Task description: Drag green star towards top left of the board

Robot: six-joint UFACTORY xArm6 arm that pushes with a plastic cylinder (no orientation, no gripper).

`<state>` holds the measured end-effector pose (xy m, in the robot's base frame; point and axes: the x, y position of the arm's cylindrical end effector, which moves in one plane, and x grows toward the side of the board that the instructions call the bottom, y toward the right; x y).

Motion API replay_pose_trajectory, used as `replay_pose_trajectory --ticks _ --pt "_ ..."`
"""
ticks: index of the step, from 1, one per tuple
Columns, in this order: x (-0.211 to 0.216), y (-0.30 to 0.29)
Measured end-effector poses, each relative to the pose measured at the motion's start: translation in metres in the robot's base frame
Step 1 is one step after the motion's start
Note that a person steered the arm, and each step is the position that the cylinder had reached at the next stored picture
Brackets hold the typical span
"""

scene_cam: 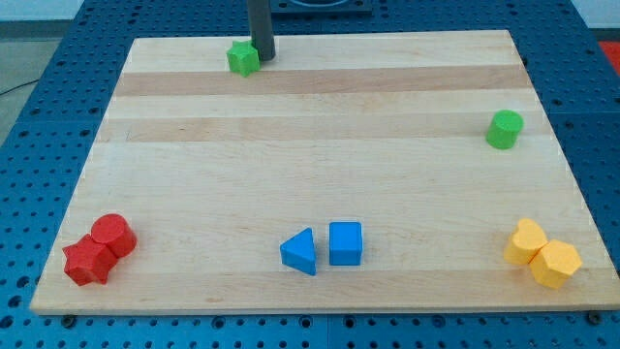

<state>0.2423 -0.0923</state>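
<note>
My tip (pixel 263 56) touches the green star (pixel 243 59) on the star's right side, a placement suited to shoving it leftward. The star sits at the tabletop's (pixel 320 165) top edge, left of centre. The tool is a bare rod holding nothing.

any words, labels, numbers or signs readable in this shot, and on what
None: no text, number or sign shows anywhere.
The board is bare wood, the blocks are plain, including the green star just left of my tip, and the blue pegboard table carries only holes.
</note>
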Motion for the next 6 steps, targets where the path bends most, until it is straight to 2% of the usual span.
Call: replay_pose_trajectory --ticks 1,3,4,6 --pt "0.028 0.000" --pt "0.010 -0.048" --pt "0.014 -0.073" --pt "0.031 -0.088"
